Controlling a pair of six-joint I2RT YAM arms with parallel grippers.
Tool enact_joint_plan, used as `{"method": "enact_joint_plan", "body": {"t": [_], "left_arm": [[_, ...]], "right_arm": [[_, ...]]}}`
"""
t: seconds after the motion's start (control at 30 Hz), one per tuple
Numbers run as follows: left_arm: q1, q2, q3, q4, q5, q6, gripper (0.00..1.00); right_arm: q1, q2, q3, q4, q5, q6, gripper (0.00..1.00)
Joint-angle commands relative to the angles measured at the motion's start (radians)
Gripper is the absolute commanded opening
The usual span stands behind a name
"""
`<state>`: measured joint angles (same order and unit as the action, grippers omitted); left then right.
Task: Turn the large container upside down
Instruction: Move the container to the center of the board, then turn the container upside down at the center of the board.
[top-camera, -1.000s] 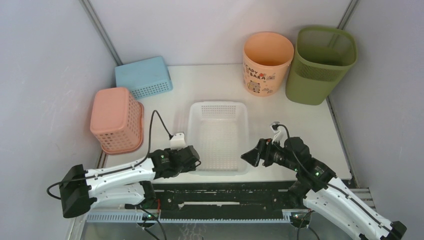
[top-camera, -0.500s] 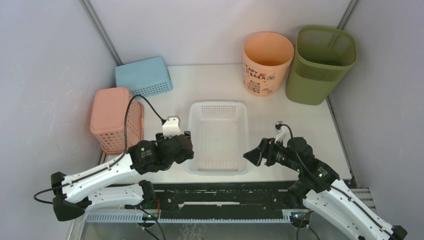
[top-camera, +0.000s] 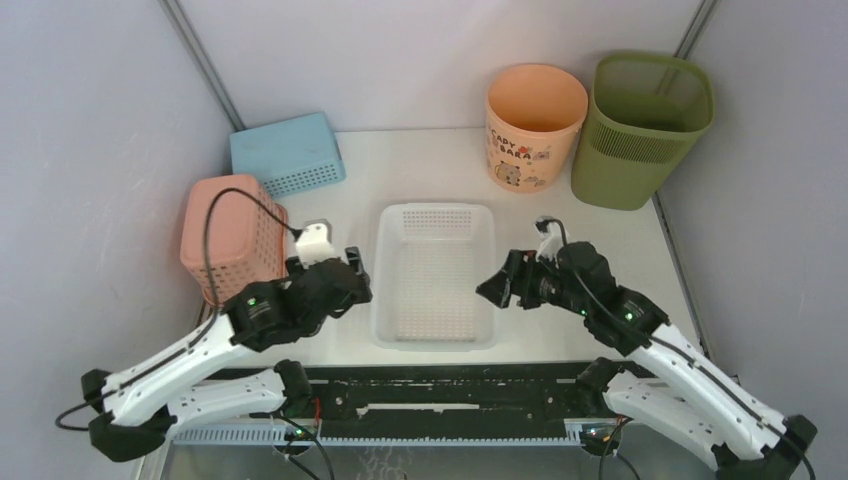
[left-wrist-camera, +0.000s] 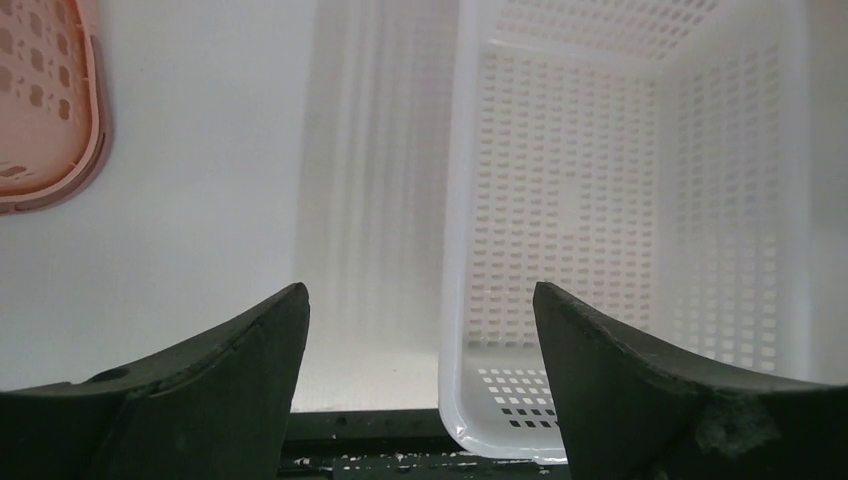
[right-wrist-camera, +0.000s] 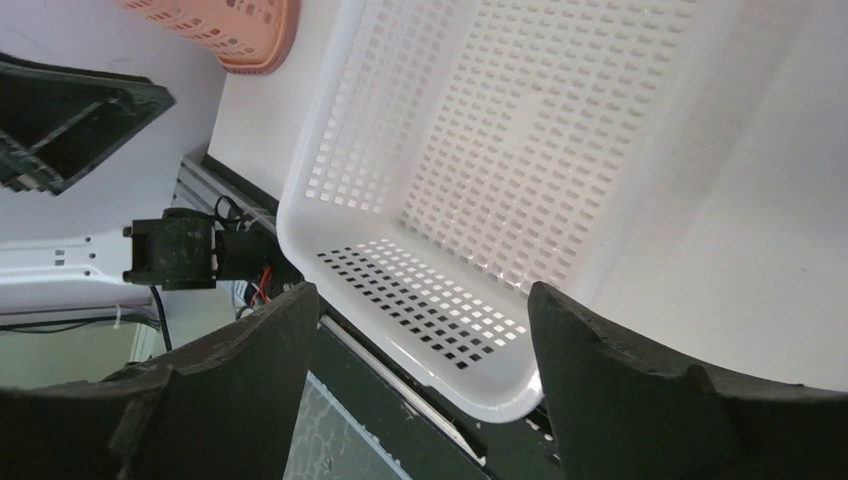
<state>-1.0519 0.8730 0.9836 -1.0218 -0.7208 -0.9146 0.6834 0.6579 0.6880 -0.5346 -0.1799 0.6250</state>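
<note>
Two claws are hovering over the near half of the white tabletop (top-camera: 440, 170), and both are standing spread with nothing between their fingers: the left claw (top-camera: 352, 276) is sitting just left of the white perforated plastic tray (top-camera: 383, 290), and the right claw (top-camera: 493, 291) just right of it.

The tall olive-green plastic waste bin with the mesh upper band (top-camera: 645, 130) is standing upright, mouth up and long axis vertical, in the far right corner of the tabletop. It is lying far and to the right of the right claw, which is pointing left toward the tray — away from the bin. The right arm is plainly the nearer one; the left claw is sitting well apart from the bin, across the tray. By my reading, the right claw is needing to turn toward the far right before any grip on the rim is possible.

Neither wrist view is showing the bin at all — both show the tray, bare tabletop and part of the pink basket. From above, the bin's interior is lying in shade, its far base is hidden, and I cannot tell whether it is touching the round peach plastic bucket with cartoon print (top-camera: 535, 125) just left of it.
</note>
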Motion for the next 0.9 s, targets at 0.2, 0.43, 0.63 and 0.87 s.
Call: {"method": "enact_joint_plan", "body": {"t": [0.2,0.43,0.63,0.87], "left_arm": [[0.102,-0.220,-0.092,0.038,0.071,0.044,0.87],[0.102,-0.339,-0.139,0.079,0.104,0.026,0.87],[0.104,-0.440,-0.163,0.095,0.121,0.020,0.87],[0.102,-0.530,-0.163,0.097,0.161,0.021,0.87]], "right_arm": [[0.213,0.476,0.391,0.046,0.221,0.020,0.85],[0.278,0.852,0.710,-0.084,0.317,0.063,0.84],[0.369,1.111,0.979,-0.191,0.422,0.098,0.86],[0.400,1.328,1.165,-0.241,0.470,0.145,0.87]]}}
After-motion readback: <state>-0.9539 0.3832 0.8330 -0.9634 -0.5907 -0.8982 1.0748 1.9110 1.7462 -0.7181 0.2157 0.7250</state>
